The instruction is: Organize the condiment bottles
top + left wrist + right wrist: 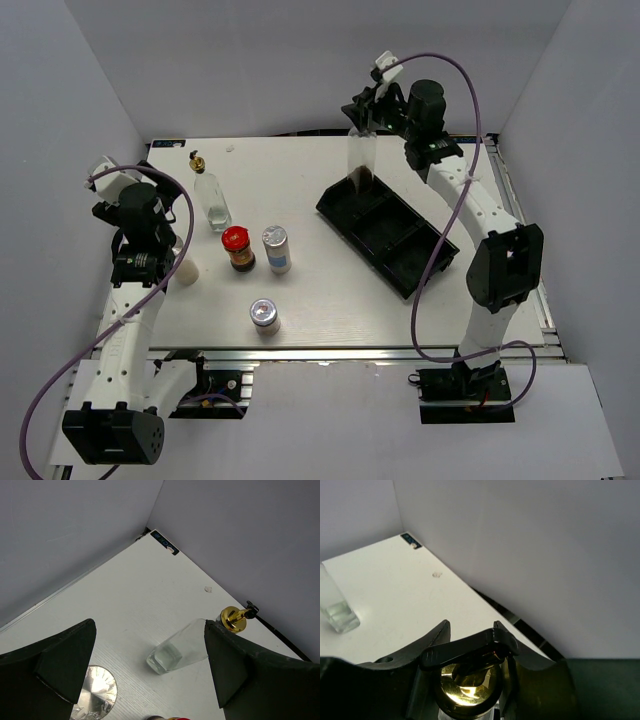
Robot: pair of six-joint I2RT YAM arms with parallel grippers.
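My right gripper (366, 118) is shut on the gold pourer top (467, 692) of a tall clear glass bottle (360, 160) and holds it upright, its base at the far left end of the black tray (395, 242). The second tall bottle (211, 196) stands on the table and also shows in the left wrist view (177, 649). A red-lidded dark jar (238, 248) and a silver-capped shaker (276, 249) stand mid-table, another shaker (265, 316) nearer the front. My left gripper (172, 252) is open and empty above a pale shaker (186, 270), whose silver cap (95, 690) sits by the left finger.
The black three-compartment tray lies diagonally at right centre. White walls close in the table at the back and both sides. A small white scrap (208, 589) lies near the back wall.
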